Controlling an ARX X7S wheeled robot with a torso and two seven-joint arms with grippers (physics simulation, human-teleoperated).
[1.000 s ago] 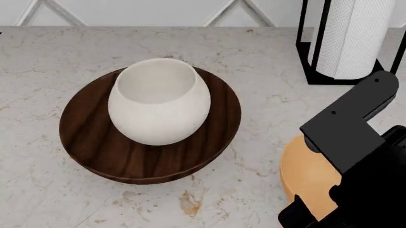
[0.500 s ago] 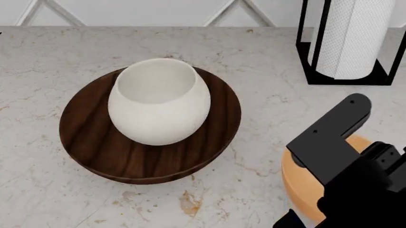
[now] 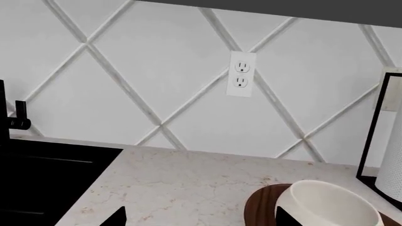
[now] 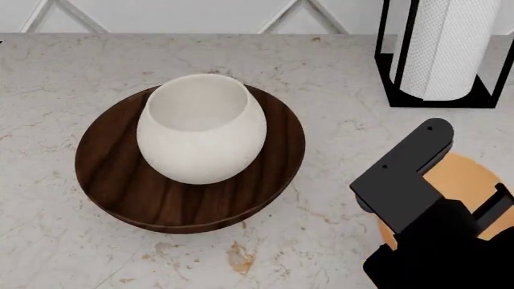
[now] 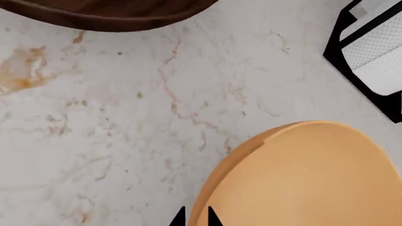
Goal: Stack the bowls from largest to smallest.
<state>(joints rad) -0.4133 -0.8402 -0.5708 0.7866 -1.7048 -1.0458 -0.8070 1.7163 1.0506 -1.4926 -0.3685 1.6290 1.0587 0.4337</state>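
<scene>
The white pot-like bowl [image 4: 201, 138] sits upright inside the wide dark-brown wood-grain bowl [image 4: 112, 180] at the counter's middle left. Both also show in the left wrist view, the white bowl [image 3: 330, 205] and the brown bowl [image 3: 264, 207]. The orange-tan bowl [image 4: 470, 180] is at the right, partly hidden under my right arm [image 4: 410, 186]. In the right wrist view my right gripper [image 5: 196, 219] has its fingertips close together over the rim of the orange bowl [image 5: 308, 179]. My left gripper [image 3: 199, 221] is open and empty, above the counter left of the stacked bowls.
A white paper-towel roll in a black stand [image 4: 442, 48] stands at the back right, near the orange bowl; it also shows in the right wrist view [image 5: 377, 52]. A black sink [image 3: 44, 179] lies left. The tiled wall with an outlet [image 3: 242, 74] is behind.
My right arm has swung left and down over the orange bowl, and the bowl now shows further right and higher in the head view. The stacked white and brown bowls have not moved.
</scene>
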